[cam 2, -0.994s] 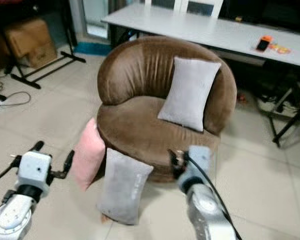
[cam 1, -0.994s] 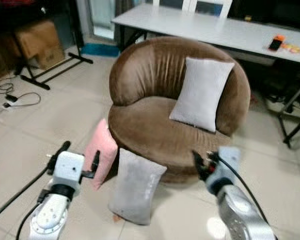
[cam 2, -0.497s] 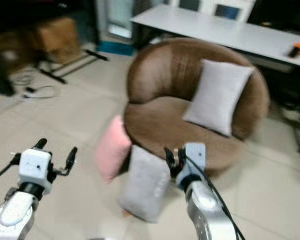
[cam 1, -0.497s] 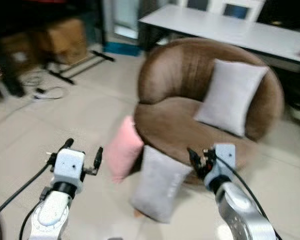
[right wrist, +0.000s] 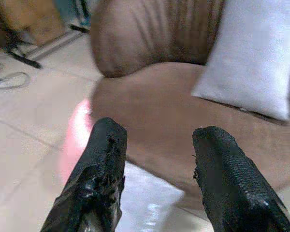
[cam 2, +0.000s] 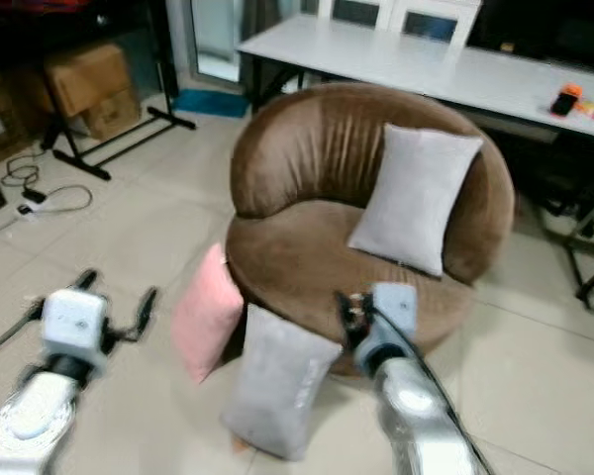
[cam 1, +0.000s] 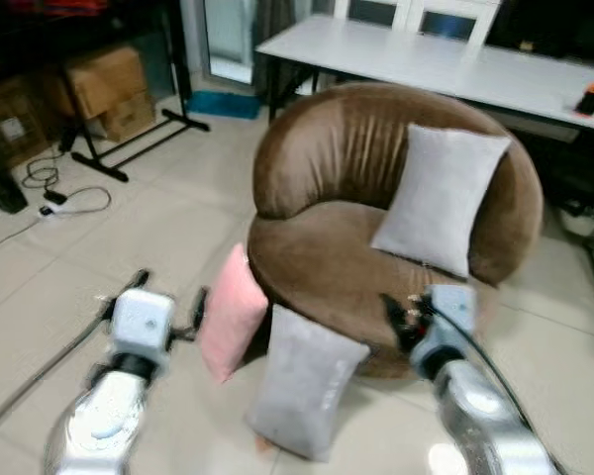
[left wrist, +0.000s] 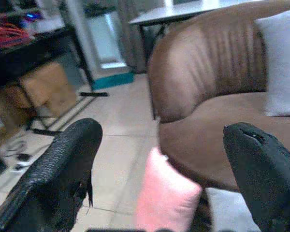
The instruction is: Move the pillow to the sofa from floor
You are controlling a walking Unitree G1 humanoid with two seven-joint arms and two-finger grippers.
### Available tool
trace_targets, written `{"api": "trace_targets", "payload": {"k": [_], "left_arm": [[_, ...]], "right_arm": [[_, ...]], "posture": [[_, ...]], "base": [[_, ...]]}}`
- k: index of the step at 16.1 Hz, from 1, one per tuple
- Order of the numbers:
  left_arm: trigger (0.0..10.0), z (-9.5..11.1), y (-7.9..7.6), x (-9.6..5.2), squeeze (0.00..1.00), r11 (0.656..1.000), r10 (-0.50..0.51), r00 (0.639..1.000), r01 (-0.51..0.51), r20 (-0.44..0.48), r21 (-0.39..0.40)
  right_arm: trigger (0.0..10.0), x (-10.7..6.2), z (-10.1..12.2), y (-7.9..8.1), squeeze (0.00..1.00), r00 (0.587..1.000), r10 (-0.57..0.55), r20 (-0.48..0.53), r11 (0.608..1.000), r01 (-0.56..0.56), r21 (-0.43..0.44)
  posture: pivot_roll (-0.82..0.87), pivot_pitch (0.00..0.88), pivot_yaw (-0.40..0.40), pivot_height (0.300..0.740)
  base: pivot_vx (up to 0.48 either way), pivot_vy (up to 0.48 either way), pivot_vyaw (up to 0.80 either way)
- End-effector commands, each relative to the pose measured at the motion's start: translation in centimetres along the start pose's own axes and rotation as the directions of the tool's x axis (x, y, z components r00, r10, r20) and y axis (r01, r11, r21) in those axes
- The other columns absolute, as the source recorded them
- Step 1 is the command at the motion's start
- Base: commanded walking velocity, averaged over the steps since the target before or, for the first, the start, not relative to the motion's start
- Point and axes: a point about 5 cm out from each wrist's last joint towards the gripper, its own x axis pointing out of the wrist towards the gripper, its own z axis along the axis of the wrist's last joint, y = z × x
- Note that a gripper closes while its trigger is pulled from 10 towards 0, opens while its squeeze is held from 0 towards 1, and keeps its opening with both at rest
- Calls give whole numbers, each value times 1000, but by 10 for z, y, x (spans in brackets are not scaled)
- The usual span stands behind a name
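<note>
Head views: my left gripper (cam 1: 168,302) and right gripper (cam 2: 351,315), both spread and empty, hover before the round brown velvet sofa (cam 1: 346,158), pink pillow (cam 1: 230,315) and grey pillow (cam 1: 305,381) leaning on its front edge on the tiled floor (cam 1: 129,218); wrist views: fingers (left wrist: 63,169) parted.

Two silver arms with rounded, glossy shells. Each ends in a pale boxy wrist block, from which the left gripper (cam 1: 168,302) and right gripper (cam 1: 401,315) extend two long black fingers (right wrist: 104,179) with a pebbled texture. A black cable trails along each arm.
</note>
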Motion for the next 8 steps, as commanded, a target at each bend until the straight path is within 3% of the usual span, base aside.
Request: {"api": "trace_targets", "payload": {"k": [1, 4, 6, 8], "left_arm": [[10000, -1, 7, -1, 90, 1000, 15, 1000, -15, -8, 12], [10000, 0, 7, 3, 86, 1000, 9, 1000, -9, 0, 13], [10000, -1, 5, 6, 86, 1000, 7, 1000, -7, 3, 10], [10000, 0, 3, 6, 86, 1000, 8, 1000, -8, 8, 7]], "right_arm": [[10000, 3, 5, 4, 0, 1000, 8, 24, 1000, -8, 12], [10000, 3, 7, 1, 0, 999, -7, 33, 1000, 7, 16], [10000, 4, 7, -1, 0, 999, -10, 34, 1000, 9, 6], [10000, 4, 8, -2, 0, 999, -9, 43, 1000, 9, -2]], "posture": [[-22, 0, -36, 740], [-32, 0, -38, 740], [-35, 0, -43, 740], [-33, 0, -46, 740]], "base": [[319, 0, 0], [319, 0, 0], [308, 0, -497], [294, 0, 0]]}}
